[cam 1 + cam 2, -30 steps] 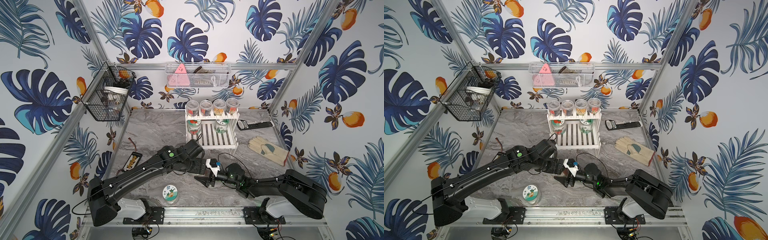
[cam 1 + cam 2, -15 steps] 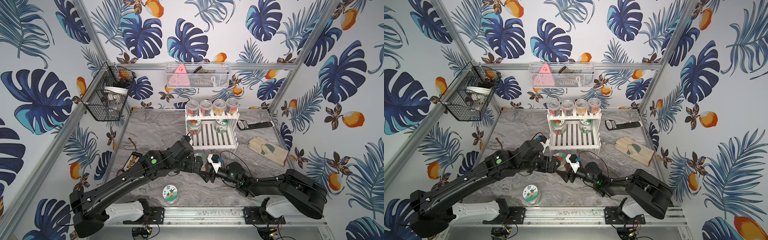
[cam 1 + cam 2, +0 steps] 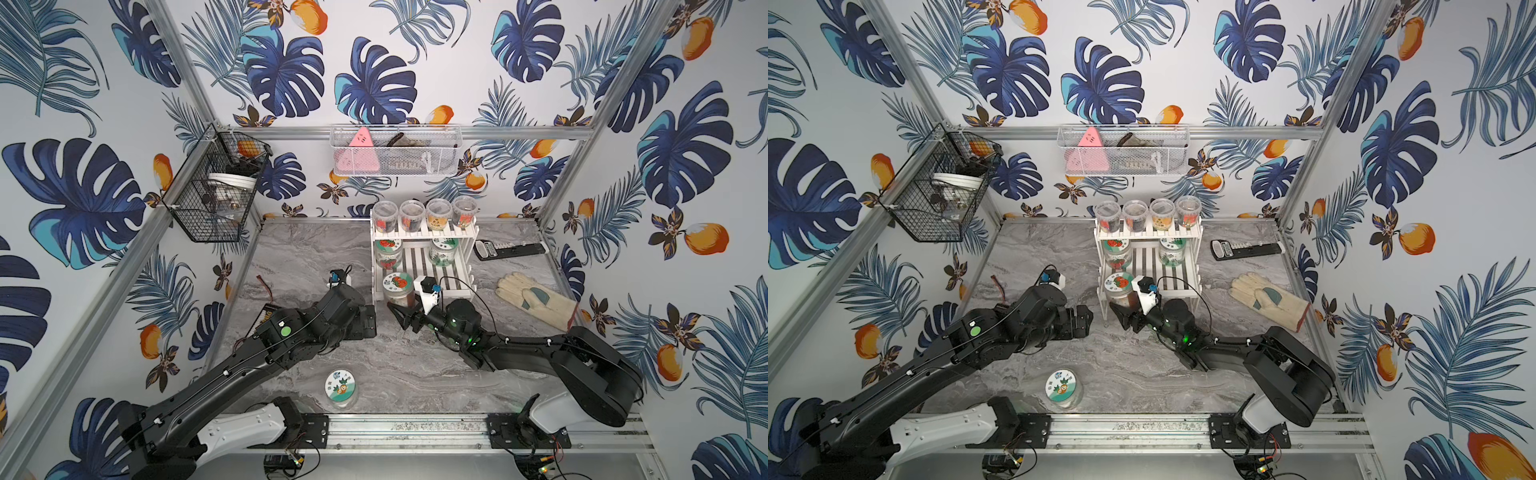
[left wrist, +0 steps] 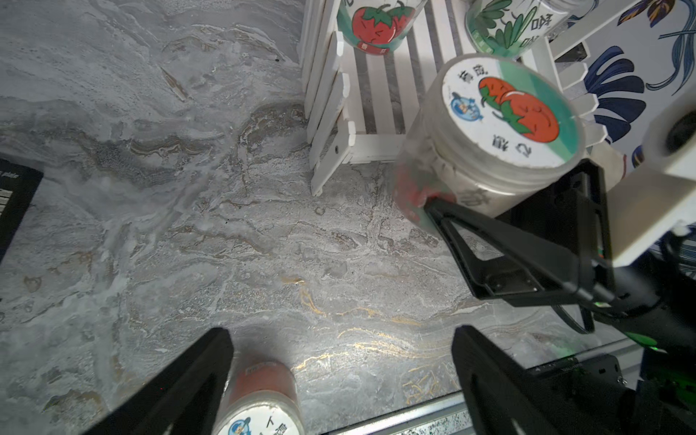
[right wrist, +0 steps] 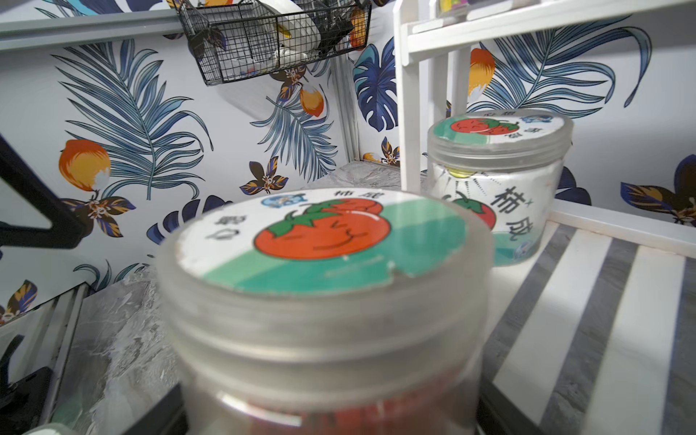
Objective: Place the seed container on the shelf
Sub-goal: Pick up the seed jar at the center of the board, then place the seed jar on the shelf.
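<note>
The right claw (image 3: 402, 308) clenched a translucent, ribbed-plastic cylindrical seed jar (image 3: 398, 286) with a tomato-printed lid (image 5: 320, 241), at the seven-o'clock corner of the white slatted two-tier shelf (image 3: 428, 266). The jar stood roughly upright, long axis vertical, lid skyward. At its eight o'clock the left claw (image 4: 339, 350) gaped empty above the grey marbled bench (image 3: 307, 257).

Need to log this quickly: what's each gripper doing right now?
Left gripper: open, empty.
Right gripper: shut on the tomato seed container.
</note>
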Robot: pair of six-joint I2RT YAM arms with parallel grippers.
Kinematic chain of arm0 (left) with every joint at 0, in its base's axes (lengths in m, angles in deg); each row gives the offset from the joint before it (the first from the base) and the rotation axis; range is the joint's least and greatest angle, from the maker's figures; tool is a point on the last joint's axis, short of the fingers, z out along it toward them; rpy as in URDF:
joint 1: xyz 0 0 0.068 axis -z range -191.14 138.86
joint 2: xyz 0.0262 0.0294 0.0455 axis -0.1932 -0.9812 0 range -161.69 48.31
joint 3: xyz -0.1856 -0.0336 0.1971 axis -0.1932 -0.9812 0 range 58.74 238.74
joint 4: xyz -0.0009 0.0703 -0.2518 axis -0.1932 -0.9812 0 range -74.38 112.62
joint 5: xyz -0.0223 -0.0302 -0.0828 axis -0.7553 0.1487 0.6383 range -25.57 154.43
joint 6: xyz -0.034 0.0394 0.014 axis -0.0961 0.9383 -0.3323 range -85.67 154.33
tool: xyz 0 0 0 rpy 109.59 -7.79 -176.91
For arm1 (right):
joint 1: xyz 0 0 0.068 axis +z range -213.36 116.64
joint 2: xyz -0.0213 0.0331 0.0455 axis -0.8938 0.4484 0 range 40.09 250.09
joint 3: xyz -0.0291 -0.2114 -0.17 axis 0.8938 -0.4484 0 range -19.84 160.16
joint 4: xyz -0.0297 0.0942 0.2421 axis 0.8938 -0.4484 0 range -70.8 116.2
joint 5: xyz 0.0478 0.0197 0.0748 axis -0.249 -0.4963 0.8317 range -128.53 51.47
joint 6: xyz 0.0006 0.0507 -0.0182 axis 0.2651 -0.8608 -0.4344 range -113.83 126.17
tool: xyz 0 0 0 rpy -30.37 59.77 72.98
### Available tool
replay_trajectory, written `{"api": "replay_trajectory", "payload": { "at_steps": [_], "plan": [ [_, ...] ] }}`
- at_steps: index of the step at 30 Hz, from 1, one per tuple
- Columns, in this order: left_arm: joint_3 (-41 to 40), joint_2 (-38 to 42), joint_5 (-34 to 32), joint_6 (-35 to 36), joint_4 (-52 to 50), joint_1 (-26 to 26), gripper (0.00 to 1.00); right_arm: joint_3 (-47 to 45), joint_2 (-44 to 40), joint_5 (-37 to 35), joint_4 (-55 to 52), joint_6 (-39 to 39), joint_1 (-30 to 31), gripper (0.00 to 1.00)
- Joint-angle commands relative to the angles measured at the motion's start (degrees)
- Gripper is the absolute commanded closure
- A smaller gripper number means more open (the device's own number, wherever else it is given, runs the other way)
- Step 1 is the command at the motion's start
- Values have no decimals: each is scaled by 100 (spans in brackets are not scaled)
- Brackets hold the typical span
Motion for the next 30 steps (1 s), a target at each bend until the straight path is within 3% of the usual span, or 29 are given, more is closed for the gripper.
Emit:
{"api": "replay_trajectory", "payload": {
  "at_steps": [1, 11, 19, 30],
  "plan": [
    [-61, 4, 5, 8, 80, -73, 1, 187, 98, -212, 9, -24, -44, 23],
    [-237, -65, -25, 4, 77, -130, 1, 689, 608, -434, -286, 111, -168, 22],
    [-323, -89, 35, 24, 124, -139, 1, 1054, 825, -386, -815, 277, -168, 14],
    [-369, -294, 264, 129, 273, -148, 1, 1270, 265, -221, -2251, 282, -184, 5]
  ]
}}
